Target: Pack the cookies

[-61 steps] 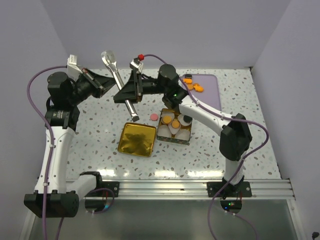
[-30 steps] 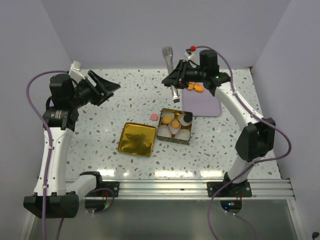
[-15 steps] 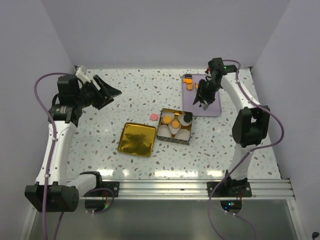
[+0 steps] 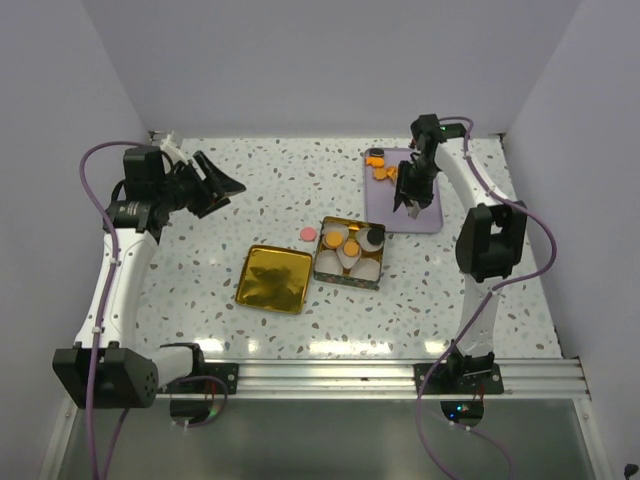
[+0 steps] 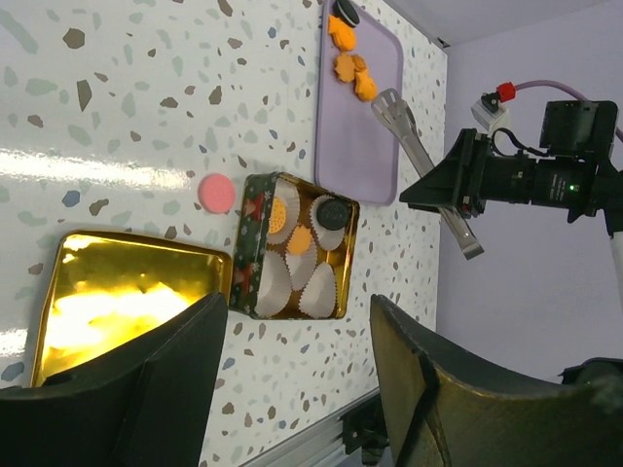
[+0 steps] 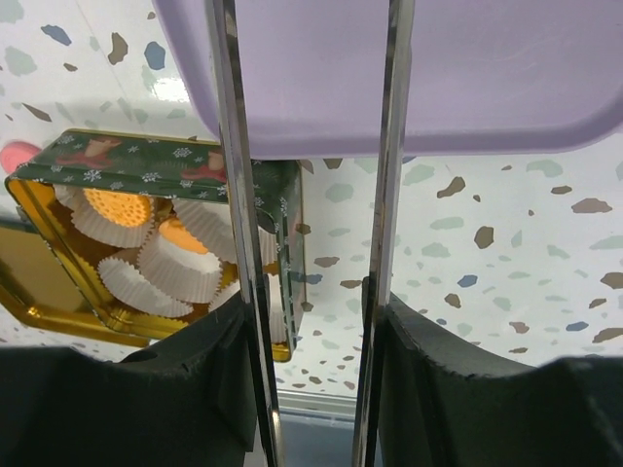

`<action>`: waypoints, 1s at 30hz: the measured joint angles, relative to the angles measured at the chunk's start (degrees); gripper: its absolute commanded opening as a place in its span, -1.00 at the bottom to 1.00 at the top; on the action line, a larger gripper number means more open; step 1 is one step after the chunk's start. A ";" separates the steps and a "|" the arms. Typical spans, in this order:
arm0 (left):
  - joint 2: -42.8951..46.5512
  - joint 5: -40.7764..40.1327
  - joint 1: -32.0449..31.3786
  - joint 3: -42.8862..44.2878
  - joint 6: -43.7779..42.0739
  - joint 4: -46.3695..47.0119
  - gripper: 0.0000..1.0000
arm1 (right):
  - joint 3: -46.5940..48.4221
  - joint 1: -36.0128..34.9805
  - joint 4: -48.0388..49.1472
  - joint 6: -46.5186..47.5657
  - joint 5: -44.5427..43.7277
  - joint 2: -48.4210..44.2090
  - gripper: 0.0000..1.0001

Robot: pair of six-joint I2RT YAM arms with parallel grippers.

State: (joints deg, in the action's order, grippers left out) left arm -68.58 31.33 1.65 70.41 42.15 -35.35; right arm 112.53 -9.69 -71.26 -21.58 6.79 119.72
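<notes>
Orange cookies [image 4: 381, 172] and a black one [image 5: 348, 15] lie at the far end of a purple tray [image 4: 428, 215]. A pink cookie [image 4: 309, 234] rests on the table beside the open tin [image 4: 347, 275], which holds white paper cups, some with orange cookies [image 6: 115, 206] and one with a black one. My right gripper [image 4: 410, 186] hovers over the tray, part open, holding metal tongs [image 5: 421, 154]. Both tong arms [image 6: 226, 146] run between its fingers [image 6: 458, 389], spread apart with nothing between them. My left gripper [image 4: 222, 180] hangs open and empty at the far left.
The square gold tin lid [image 4: 273, 279] lies upside down just left of the tin. The back wall stands close behind the tray, and the aluminium rail [image 4: 330, 375] runs along the near edge.
My right arm has swung with the tongs from above the table's middle to over the purple tray, and the tong arms have spread wider. My left arm shifted slightly.
</notes>
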 measured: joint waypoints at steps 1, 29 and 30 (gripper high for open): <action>-0.04 0.02 0.11 0.00 -0.17 -0.02 0.31 | 0.09 0.00 -0.15 0.11 -0.24 0.02 -0.07; -1.01 0.57 2.29 1.95 -4.33 -2.36 0.25 | 10.67 0.37 -2.56 1.09 -3.23 12.02 0.08; -1.25 0.57 2.36 2.40 -4.35 -2.47 0.25 | 10.99 0.39 -2.58 1.09 -3.23 12.41 0.08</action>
State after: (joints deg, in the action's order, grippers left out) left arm -69.82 31.90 4.01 72.82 37.80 -37.82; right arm 123.52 -9.30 -73.84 -20.49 3.55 132.14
